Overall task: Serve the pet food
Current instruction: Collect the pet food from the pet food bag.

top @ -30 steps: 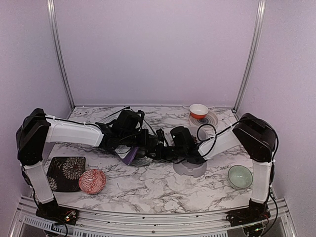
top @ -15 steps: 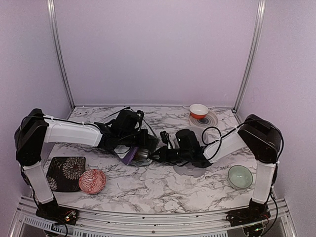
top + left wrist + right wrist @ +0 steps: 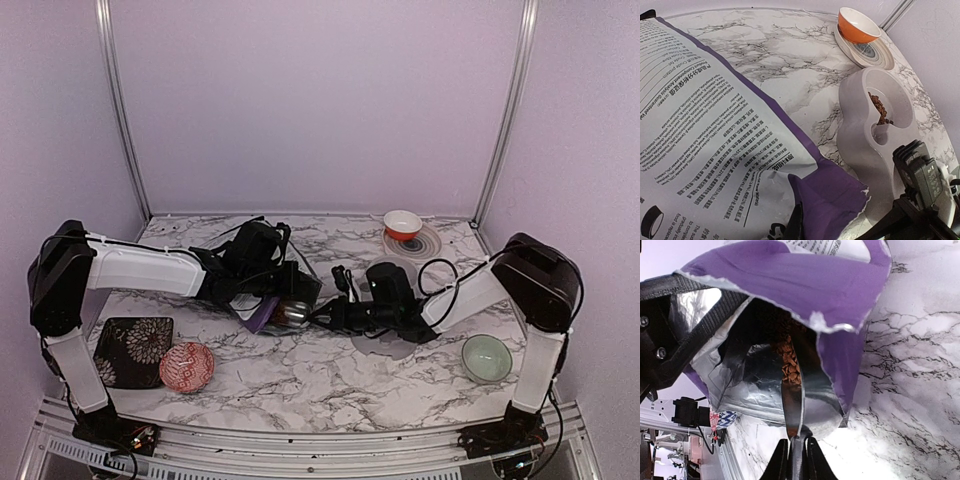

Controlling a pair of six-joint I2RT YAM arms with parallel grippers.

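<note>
The table point(image 3: 320, 385) has a white marble-look top with grey and black veins, and a ribbed metal rail point(image 3: 300, 440) runs along its near edge. Plain pale lilac walls close it in: a back wall point(image 3: 310, 100), a left wall point(image 3: 50, 120) and a right wall point(image 3: 590, 120), with a slim metal post point(image 3: 120, 110) in the left back corner and a second post point(image 3: 508, 110) in the right one. The light is soft and even, with a lilac cast and only faint shadows on the top.
</note>
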